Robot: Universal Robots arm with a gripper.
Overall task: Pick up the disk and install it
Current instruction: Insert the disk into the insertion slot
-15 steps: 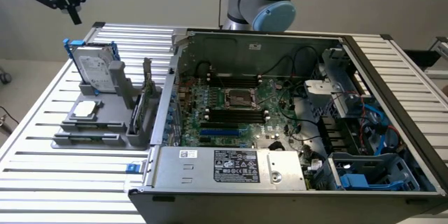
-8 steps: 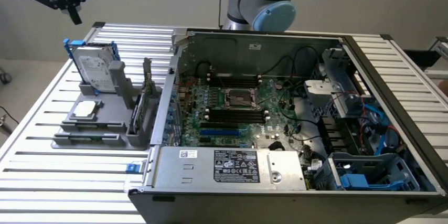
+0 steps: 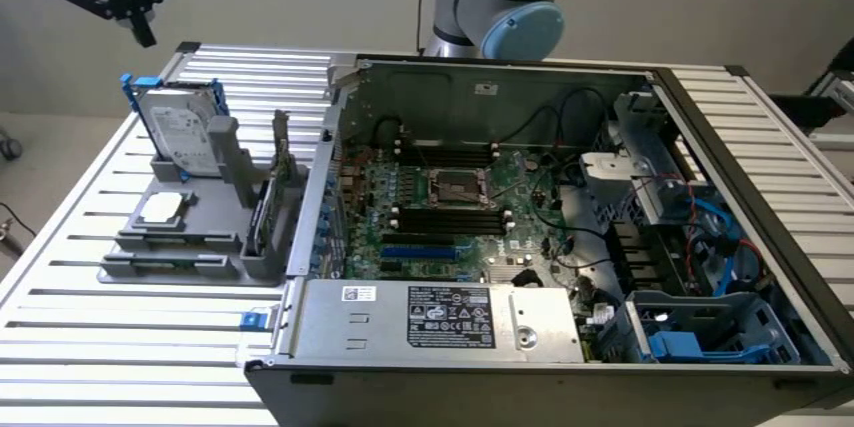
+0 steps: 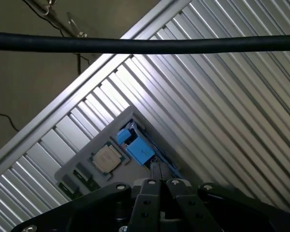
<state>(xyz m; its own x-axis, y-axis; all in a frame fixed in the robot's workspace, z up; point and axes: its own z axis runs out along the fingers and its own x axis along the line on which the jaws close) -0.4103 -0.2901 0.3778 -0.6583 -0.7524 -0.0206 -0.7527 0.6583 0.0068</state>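
My gripper [image 3: 139,32] hangs high over the slatted table [image 3: 67,277], tips down, fingers pinched together on nothing. The disk [image 3: 183,132] stands on end in the grey stand [image 3: 187,237], to the exterior view's left of the open computer case [image 3: 507,82]. Its long axis is near vertical and slightly tilted, with the labelled face toward the exterior camera.

Disk [image 3: 182,133] of shiny silver metal framed in blue plastic, ribbed brushed-metal table [image 3: 80,277], matt grey plastic stand [image 3: 200,242]
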